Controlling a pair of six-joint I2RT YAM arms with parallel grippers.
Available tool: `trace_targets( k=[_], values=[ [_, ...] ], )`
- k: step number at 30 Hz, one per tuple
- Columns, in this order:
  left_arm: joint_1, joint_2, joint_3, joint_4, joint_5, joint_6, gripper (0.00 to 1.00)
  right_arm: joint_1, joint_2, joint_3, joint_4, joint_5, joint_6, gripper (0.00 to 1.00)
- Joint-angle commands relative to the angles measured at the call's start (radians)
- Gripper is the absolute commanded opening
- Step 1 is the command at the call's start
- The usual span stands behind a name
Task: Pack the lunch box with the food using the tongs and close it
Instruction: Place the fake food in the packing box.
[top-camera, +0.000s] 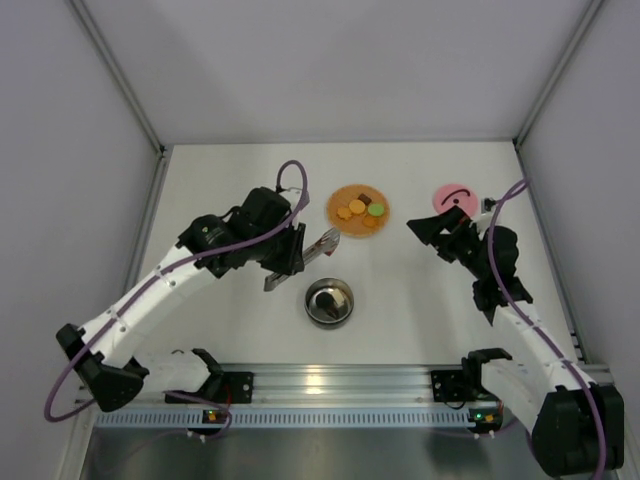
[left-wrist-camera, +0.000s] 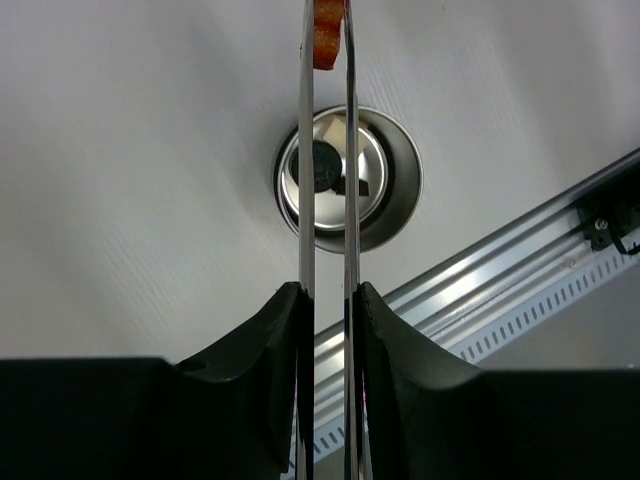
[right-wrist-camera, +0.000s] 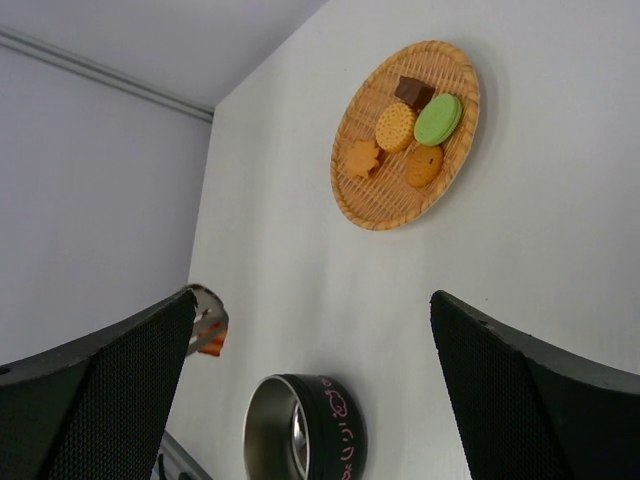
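**Left hand** (left-wrist-camera: 330, 292): clamped on the slim silver-grey metal tongs (left-wrist-camera: 306, 180), pressing their two long arms nearly parallel. The tong tips pinch a small orange food piece (left-wrist-camera: 328, 38) over the white desk (left-wrist-camera: 130, 200), between plate and lunch box.

**Small round shiny steel lunch box** (left-wrist-camera: 402, 190): it stands uncovered near the desk's front rail. It holds a round black piece (left-wrist-camera: 322, 166) and a second dark piece (left-wrist-camera: 362, 186).

**Right hand** (right-wrist-camera: 312, 305): jaws spread wide and holding nothing, just beside the round pink lid with a black curved handle (top-camera: 452, 198).

**Flat orange-brown woven plate** (right-wrist-camera: 360, 208): it carries five pieces: brown, yellow, green and two orange.
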Motion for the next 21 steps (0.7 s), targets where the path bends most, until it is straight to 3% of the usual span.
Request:
trace_targets(
  k=[1, 10, 21],
  values=[
    [-0.005, -0.072, -0.058, -0.061, 0.068, 0.0, 0.32, -0.014, 0.015, 0.026, 0.054, -0.001, -0.012, 0.99],
    [-0.033, -0.209, -0.228, -0.085, 0.151, -0.006, 0.32, -0.014, 0.032, 0.032, 0.06, -0.001, -0.014, 0.99],
    [-0.039, -0.238, -0.29, -0.063, 0.185, -0.003, 0.38, -0.014, 0.04, 0.034, 0.066, -0.006, -0.012, 1.0]
  ],
)
